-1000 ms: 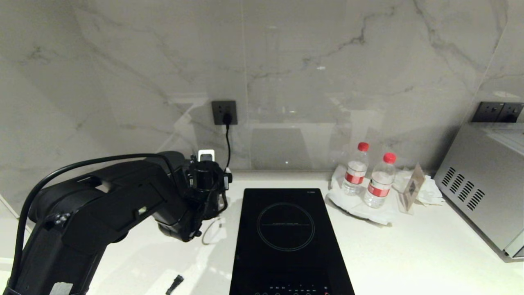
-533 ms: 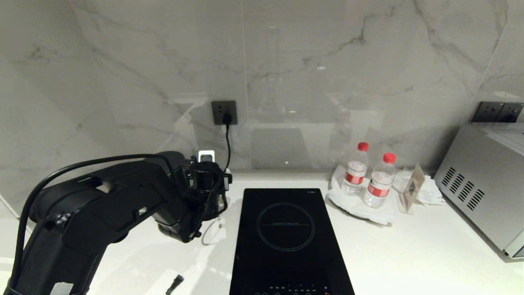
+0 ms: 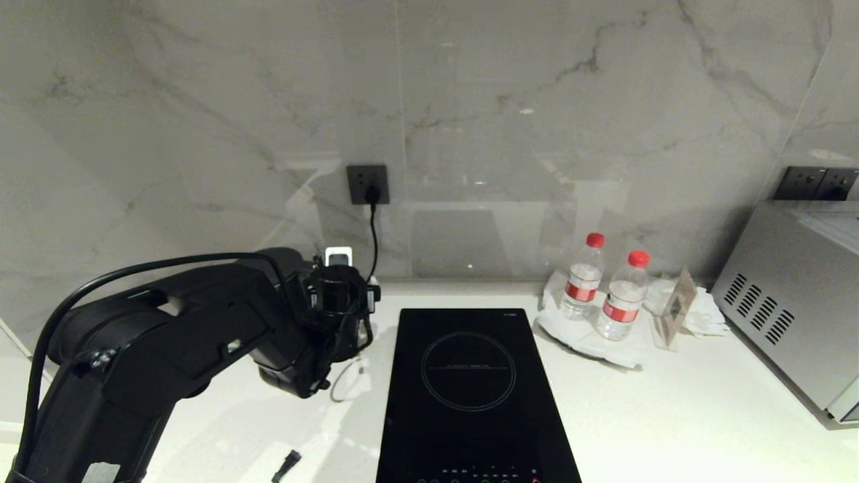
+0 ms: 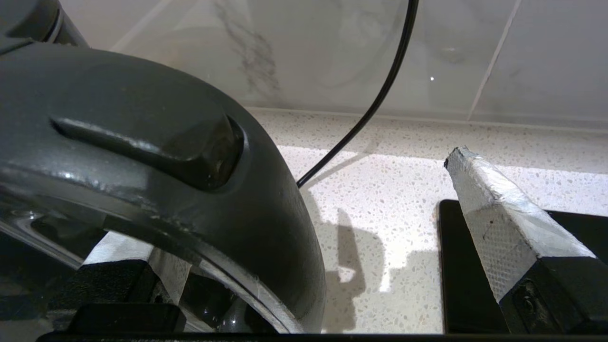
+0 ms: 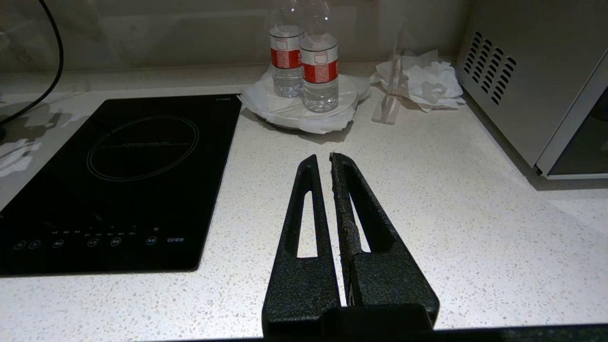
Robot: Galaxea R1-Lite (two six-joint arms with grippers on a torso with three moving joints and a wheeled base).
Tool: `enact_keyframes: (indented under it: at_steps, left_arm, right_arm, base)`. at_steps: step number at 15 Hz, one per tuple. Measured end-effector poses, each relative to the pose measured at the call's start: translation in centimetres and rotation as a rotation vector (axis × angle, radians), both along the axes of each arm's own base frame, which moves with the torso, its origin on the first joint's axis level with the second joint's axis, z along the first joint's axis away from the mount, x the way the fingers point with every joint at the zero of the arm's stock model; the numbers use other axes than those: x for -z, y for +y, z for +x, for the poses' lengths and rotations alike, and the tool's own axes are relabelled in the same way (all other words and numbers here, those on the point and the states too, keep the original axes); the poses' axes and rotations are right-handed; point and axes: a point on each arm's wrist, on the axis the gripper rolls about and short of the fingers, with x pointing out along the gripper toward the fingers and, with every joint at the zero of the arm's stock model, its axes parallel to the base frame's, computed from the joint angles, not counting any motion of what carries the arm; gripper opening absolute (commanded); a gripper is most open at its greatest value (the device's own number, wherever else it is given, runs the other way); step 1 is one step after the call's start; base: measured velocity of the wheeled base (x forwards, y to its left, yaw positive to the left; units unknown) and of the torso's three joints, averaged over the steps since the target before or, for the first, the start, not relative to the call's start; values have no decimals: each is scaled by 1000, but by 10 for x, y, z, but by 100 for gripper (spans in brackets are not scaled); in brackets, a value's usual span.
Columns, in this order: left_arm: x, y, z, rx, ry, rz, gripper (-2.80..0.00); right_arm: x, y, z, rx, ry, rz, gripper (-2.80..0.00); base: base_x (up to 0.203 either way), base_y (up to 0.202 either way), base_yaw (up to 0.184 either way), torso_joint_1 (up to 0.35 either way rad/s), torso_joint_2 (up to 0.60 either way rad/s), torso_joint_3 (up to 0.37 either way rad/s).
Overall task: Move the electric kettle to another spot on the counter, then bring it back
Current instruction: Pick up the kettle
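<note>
The left end effector (image 4: pixel 304 199), fingers spread wide, straddles the glossy black cylindrical electric kettle's handle (image 4: pixel 156 156) on the white speckled table (image 4: pixel 380 199) (right end effector (image 5: pixel 324 164) closed).

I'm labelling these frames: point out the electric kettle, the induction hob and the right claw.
electric kettle (image 4: pixel 142 142): left wrist view, on its handle.
induction hob (image 3: pixel 470 376): head view, on its glass surface.
right claw (image 5: pixel 327 159): right wrist view, between its fingertips.
</note>
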Motion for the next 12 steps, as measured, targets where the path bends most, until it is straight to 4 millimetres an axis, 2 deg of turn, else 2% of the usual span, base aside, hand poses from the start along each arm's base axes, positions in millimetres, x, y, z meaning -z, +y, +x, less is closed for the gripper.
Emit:
enact_keyframes:
  at_steps: [2,3,12]
  left_arm:
    - [1,0,0,1,1,0,0]
    - [1,0,-1,1,1,1,-280]
    - [4,-2,-2,8,3,-5,-280]
  right_arm:
    - [0,0,0,0,0,0,-280]
    - [0,0,0,0,0,0,-280]
    - [0,0,0,0,1,0,-280]
  base:
    - [0,0,0,0,0,0]
    - [0,0,0,0,0,0]
    - [0,0,0,0,0,0]
